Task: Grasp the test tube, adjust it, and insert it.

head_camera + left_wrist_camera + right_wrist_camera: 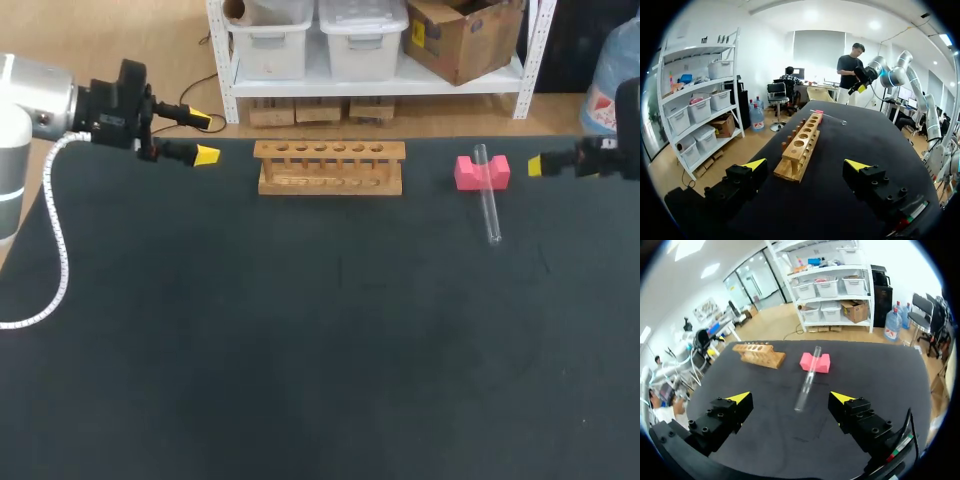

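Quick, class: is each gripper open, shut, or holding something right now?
Left gripper: open, holding nothing, facing the wooden test tube rack.
Right gripper: open, holding nothing; the clear glass test tube lies ahead, propped on the pink notched block.

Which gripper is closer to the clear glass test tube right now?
Right. The right gripper is just beside the clear glass test tube; the left gripper is far off, beyond the light wooden tube rack.

left gripper (203, 137) at far-left edge, fingers spread wide; right gripper (791, 397) far right, fingers also apart.
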`<state>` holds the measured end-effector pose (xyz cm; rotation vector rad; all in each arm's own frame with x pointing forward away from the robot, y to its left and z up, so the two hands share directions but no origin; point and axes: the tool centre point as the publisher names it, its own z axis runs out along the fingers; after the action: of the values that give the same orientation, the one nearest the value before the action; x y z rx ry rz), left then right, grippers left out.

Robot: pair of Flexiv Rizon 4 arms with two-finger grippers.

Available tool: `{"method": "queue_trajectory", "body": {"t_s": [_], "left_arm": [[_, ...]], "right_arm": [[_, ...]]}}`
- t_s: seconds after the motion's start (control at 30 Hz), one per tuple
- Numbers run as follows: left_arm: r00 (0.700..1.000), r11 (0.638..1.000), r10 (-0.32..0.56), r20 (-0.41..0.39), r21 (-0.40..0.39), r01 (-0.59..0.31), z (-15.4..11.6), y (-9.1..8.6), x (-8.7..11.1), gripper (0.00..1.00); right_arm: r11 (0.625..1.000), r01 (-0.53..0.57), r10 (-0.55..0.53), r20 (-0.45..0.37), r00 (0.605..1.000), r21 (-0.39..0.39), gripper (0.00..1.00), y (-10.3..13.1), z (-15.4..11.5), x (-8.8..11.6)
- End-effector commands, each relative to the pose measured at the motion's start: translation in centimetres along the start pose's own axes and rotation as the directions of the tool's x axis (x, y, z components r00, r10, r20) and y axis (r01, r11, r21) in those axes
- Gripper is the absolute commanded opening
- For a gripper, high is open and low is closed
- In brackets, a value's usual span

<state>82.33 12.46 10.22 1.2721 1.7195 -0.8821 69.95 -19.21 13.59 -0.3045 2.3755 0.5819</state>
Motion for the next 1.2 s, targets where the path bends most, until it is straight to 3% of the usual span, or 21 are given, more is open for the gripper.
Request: {"method": "queue_trajectory", "body": {"t_s": [0.03,0.23,0.5,0.67,1.2], "left_arm": [[1.0,1.0,0.001,0.001,-0.001,-0.001,0.0,-0.1,0.0,1.0],[1.0,1.0,0.001,0.001,-0.001,-0.001,0.0,-0.1,0.0,1.0],[1.0,1.0,0.001,0.001,-0.001,-0.001,0.0,-0.1,0.0,1.0],[1.0,1.0,0.001,0.001,-0.001,-0.001,0.0,-0.1,0.0,1.0],[1.0,1.0,0.001,0.001,-0.001,-0.001,0.0,-0.1,0.0,1.0]], "right_arm": [[0.979,0.064,-0.042,-0.115,0.992,0.194,1.0,0.2,-1.2,-1.5],[0.934,0.106,-0.066,-0.127,0.99,0.342,1.0,0.0,-0.8,-3.3],[0.877,0.088,-0.053,-0.089,0.995,0.471,1.0,-0.1,1.7,-4.7],[0.858,0.064,-0.047,-0.047,0.998,0.51,1.0,-0.2,3.8,-5.0],[0.794,0.037,-0.018,-0.039,0.999,0.606,1.0,-0.5,9.3,-4.3]]}}
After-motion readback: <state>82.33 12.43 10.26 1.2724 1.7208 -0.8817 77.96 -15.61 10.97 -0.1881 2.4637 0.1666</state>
